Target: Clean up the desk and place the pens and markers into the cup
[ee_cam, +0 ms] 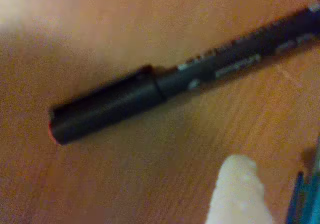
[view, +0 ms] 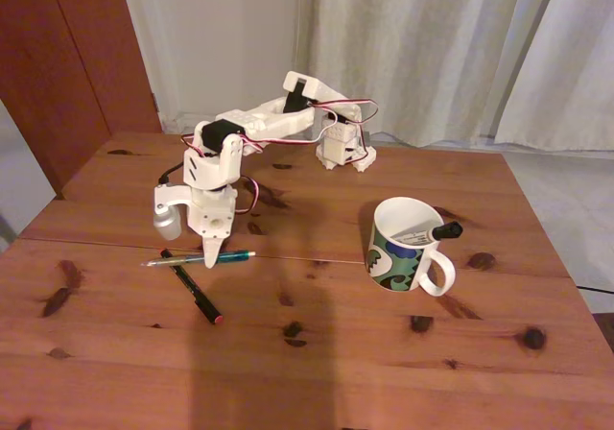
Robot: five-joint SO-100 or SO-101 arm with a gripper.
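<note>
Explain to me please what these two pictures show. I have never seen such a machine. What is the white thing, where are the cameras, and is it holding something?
The white thing is a small robot arm bolted to a wooden desk. Its tip is a gripper with jaws for picking up things.

The fixed view is taken by a camera that stands in front of the desk and looks down on it. The wrist view comes from a camera riding on the arm, very close to the wood, so it is blurry.

On the desk lie a black pen with a red tip and a teal-green pen, crossing each other. To the right stands a patterned white cup with a marker already inside.

The gripper points down at the pens. I cannot tell whether it is open or shut, and it does not seem to hold anything yet.
</note>
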